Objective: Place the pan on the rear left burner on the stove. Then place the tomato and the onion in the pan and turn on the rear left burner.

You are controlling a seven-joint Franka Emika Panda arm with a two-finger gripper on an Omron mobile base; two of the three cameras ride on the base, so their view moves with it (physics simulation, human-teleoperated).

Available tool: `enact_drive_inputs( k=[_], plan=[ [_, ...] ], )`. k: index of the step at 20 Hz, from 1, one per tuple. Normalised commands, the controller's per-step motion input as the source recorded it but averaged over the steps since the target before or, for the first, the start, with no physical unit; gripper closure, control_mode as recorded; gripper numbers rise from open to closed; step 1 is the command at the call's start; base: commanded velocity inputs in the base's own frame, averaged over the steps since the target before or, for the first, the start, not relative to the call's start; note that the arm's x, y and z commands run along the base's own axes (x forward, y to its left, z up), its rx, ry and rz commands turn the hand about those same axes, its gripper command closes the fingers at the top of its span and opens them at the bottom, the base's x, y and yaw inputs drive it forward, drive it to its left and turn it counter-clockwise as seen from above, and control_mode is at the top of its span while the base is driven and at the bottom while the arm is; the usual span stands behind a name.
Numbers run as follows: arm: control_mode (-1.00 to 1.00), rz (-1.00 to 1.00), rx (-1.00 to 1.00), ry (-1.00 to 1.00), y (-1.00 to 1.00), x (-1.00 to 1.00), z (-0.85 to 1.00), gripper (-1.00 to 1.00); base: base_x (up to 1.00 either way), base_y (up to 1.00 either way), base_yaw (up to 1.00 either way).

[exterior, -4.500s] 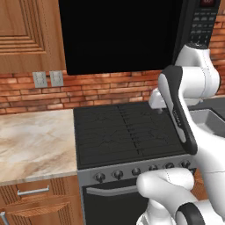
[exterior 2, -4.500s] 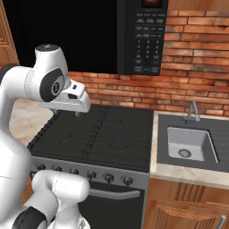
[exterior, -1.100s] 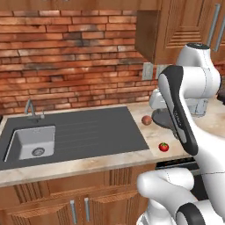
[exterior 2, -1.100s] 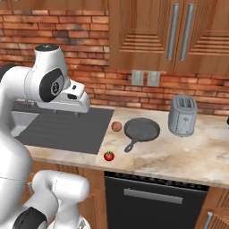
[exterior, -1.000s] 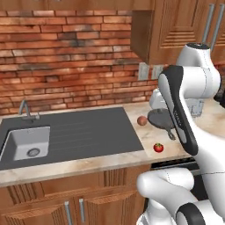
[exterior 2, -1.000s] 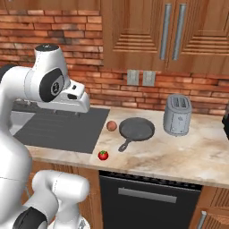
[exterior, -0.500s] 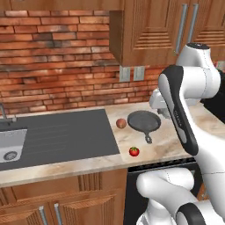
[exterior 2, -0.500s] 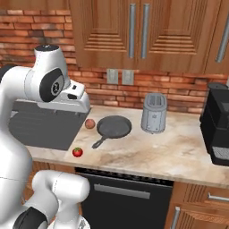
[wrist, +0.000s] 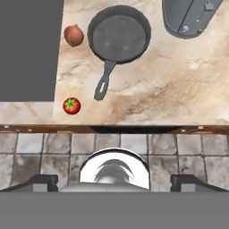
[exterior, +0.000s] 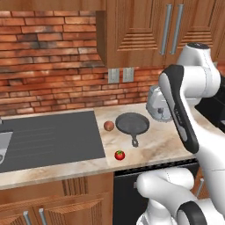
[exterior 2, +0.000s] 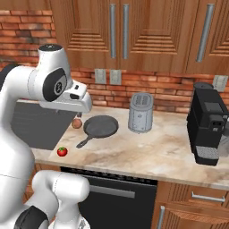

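Your gripper (wrist: 114, 181) has its jaws spread wide, holding nothing. In the hand view the tips sit at the bottom edge over the floor tiles, short of the counter (wrist: 179, 89) edge.

The key relation: in the hand view the pan (wrist: 119, 35) lies at about 12 o'clock from the gripper, well apart, up on the counter. Its long axis runs from the bowl at 1 o'clock down to the handle (wrist: 103, 83) end at 7 o'clock, so the handle points back toward you and slightly left. I'd judge the handle the natural grab, and you'd need to reach forward and line the jaws across that axis.

The onion (wrist: 74, 35) sits just beside the pan's rim at 9 o'clock, whether touching I can't tell. The tomato (wrist: 71, 106) is at 7 o'clock from the pan, near the counter's front edge, apart from the handle tip. Both are left of the gripper's centre line.

Count: one pan, one onion, one tomato, one arm. Also one toaster (exterior 2: 141, 112) at 2 o'clock from the pan and one coffee machine (exterior 2: 209, 129) far right.

Nothing is on the burner yet; the pan comes first.
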Motion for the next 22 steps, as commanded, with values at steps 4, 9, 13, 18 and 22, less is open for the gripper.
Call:
enact_drive_inputs(
  k=[4,9,13,18,22],
  plan=[
    [-1.0,0.0,0.01,0.11,-0.02,0.39,-0.07,-1.0,0.0,0.0,0.0],
    [-1.0,0.0,0.01,0.15,0.05,0.37,-0.26,-1.0,0.0,0.0,0.0],
    [-1.0,-0.01,0.0,0.18,0.2,0.28,-0.33,-1.0,0.0,0.0,0.0],
    [-1.0,-0.04,0.0,0.14,0.13,0.06,-0.33,-1.0,0.0,0.0,0.0],
    [-1.0,-0.1,0.03,0.07,0.0,0.0,-0.27,-1.0,0.0,0.0,0.0]
  ],
)
